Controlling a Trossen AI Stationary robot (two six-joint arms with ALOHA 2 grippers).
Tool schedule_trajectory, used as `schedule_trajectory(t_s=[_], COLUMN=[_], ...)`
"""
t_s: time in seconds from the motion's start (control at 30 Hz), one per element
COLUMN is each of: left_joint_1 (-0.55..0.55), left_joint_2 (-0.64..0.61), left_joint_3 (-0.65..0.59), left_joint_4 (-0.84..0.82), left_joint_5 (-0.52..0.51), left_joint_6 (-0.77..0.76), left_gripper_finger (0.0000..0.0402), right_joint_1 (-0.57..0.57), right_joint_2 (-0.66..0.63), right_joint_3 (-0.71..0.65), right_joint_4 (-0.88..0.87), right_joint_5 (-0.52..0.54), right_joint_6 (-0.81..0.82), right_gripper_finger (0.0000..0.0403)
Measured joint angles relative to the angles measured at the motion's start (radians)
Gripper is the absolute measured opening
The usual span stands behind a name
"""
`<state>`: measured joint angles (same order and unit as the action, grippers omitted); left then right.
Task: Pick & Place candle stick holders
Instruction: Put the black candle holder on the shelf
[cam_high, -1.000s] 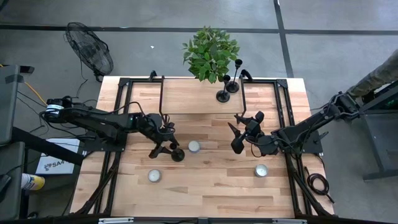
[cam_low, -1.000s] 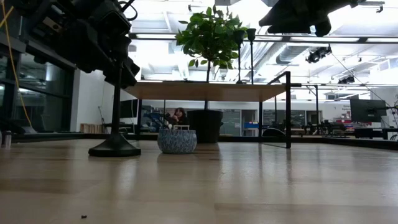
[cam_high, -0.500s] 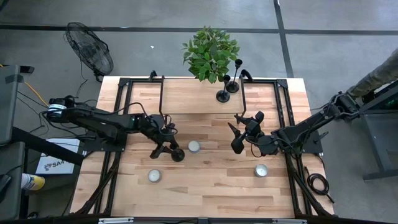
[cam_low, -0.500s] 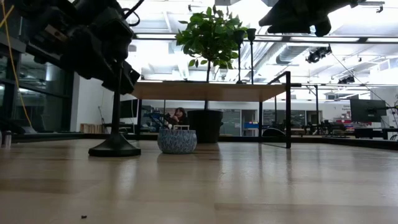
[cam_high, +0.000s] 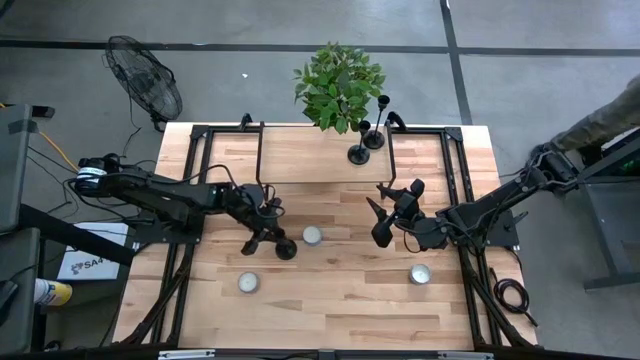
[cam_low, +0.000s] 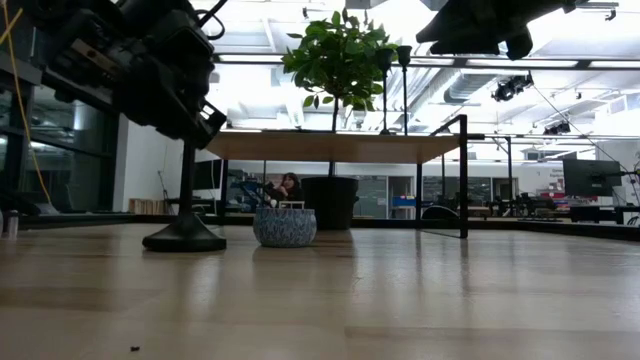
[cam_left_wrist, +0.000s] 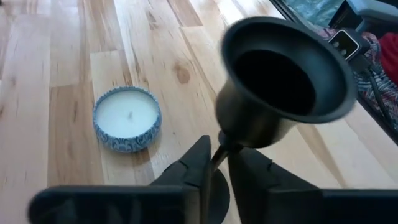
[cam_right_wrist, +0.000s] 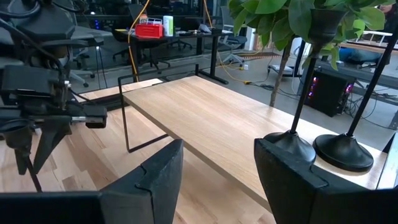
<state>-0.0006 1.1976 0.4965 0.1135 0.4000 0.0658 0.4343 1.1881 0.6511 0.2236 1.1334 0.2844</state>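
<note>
While its base rests on the surface (cam_high: 340, 290), the candlestick holder (cam_left_wrist: 280, 87) has its thin stem pinched by the left gripper (cam_left_wrist: 217, 163) jaws for lifting; the right gripper (cam_right_wrist: 217, 171) hovers with jaws wide.

1 holder (cam_high: 283, 246) left of candle (cam_high: 312, 235), 2 holders (cam_high: 366, 140) on shelf (cam_high: 320, 155)

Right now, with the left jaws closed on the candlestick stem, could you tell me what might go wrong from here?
1. The left gripper pinches the candle stick holder only by its thin stem, so it might tilt or slip when lifted.
2. The blue-tinned candle sits close beside its base and could get knocked.
3. The raised shelf already holds two holders near the plant, leaving a crowded corner.
</note>
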Motion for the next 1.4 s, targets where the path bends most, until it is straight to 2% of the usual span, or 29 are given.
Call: schedule_trajectory(t_s=[0.17, 0.37, 0.5, 0.67, 0.83, 1.1, 1.23, 1.4], left_joint_1=[0.0, 0.0, 0.0, 0.0, 0.0, 0.0, 0.0, 0.0], left_joint_2=[-0.002, -0.001, -0.001, -0.001, -0.001, -0.001, -0.001, -0.002], left_joint_3=[0.0, 0.015, 0.035, 0.054, 0.084, 0.113, 0.135, 0.159], left_joint_4=[0.01, 0.019, 0.018, 0.01, -0.013, -0.065, -0.067, -0.095], left_joint_5=[-0.005, -0.002, -0.008, -0.103, -0.17, -0.183, -0.182, -0.18], left_joint_6=[0.03, 0.035, 0.035, 0.035, 0.035, 0.009, 0.007, 0.006], left_gripper_finger=[0.001, 0.0021, 0.0012, 0.0009, 0.0013, 0.0013, 0.0013, 0.0013], right_joint_1=[0.0, 0.0, 0.0, 0.0, -0.004, -0.012, -0.033, -0.057], right_joint_2=[0.0, 0.0, 0.0, 0.0, 0.023, 0.177, 0.294, 0.423], right_joint_3=[0.0, 0.0, 0.0, 0.0, 0.0, 0.0, 0.0, 0.0], right_joint_4=[-0.001, -0.002, -0.002, -0.002, -0.001, 0.087, 0.245, 0.462], right_joint_5=[-0.006, -0.006, -0.027, -0.107, -0.272, -0.38, -0.457, -0.498], right_joint_6=[0.0, 0.004, 0.007, 0.006, 0.007, 0.029, -0.006, -0.06], right_gripper_finger=[0.0192, 0.0192, 0.0192, 0.0192, 0.0192, 0.0192, 0.0192, 0.0192])
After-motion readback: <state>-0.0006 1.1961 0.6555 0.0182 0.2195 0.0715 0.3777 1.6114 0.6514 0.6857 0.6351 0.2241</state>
